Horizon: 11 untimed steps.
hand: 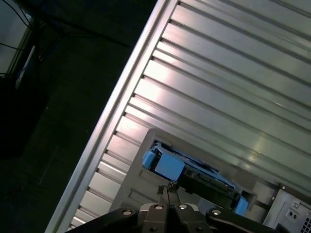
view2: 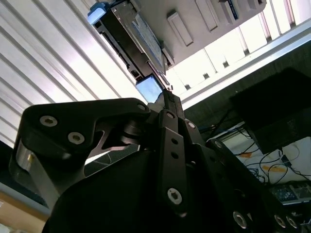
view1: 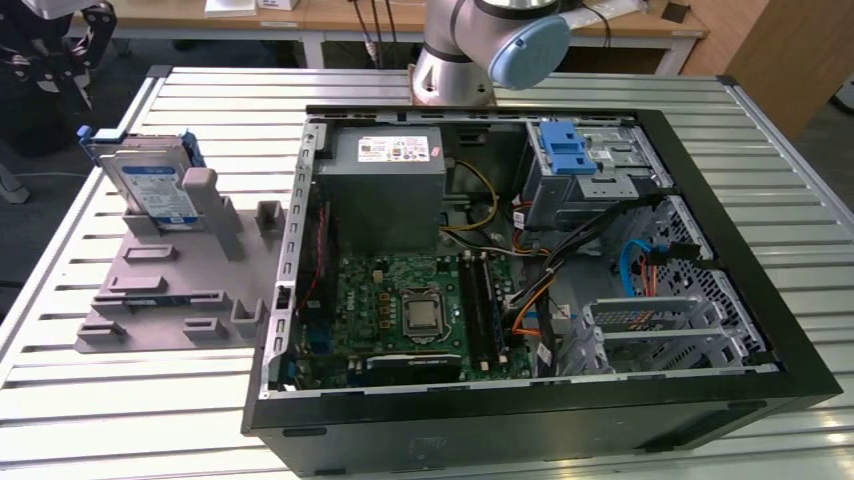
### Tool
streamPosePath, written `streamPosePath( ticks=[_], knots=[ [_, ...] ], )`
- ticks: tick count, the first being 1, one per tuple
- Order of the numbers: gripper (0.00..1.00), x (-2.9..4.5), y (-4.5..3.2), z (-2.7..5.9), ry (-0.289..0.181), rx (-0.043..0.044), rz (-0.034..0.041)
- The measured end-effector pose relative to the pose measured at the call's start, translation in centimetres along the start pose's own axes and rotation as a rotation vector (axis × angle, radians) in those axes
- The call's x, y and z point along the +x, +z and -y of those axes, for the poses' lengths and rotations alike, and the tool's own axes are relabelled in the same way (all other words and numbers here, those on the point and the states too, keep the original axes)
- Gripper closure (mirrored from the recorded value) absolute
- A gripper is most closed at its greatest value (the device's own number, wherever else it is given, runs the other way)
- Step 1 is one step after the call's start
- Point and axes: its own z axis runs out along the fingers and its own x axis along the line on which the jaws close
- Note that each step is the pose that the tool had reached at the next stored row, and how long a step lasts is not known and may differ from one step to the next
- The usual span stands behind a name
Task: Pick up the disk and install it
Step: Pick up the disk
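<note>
disk (view1: 150,188) stands on edge in grey holder (view1: 147,300). expect rigid, fairly heavy, shock-sensitive; grip across blue side rails. end effector (hand: 164,187) pressed together, empty.

- The computer case (view1: 787,350) lies open on the slatted table (view1: 80,400), mid exterior view.
- Inside, from the case's centre: power-supply box (view1: 387,200) at 11 o'clock, drive cage (view1: 594,175) at 1 o'clock, motherboard (view1: 400,300) at 7 o'clock.
- The arm base (view1: 454,75) stands at 12 o'clock, behind the case.
- The fixture plate (view1: 160,300) lies at 9 o'clock, just beside the case.
- The disk (view1: 150,185) stands on edge in the plate's far end, at 10 o'clock.
</note>
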Motion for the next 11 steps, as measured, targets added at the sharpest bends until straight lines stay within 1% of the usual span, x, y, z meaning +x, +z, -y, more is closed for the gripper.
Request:
streamPosePath(
  ticks=[11],
  knots=[
    [0.89,0.00,0.01,0.00,-0.100,0.0041,-0.0039]
  ],
)
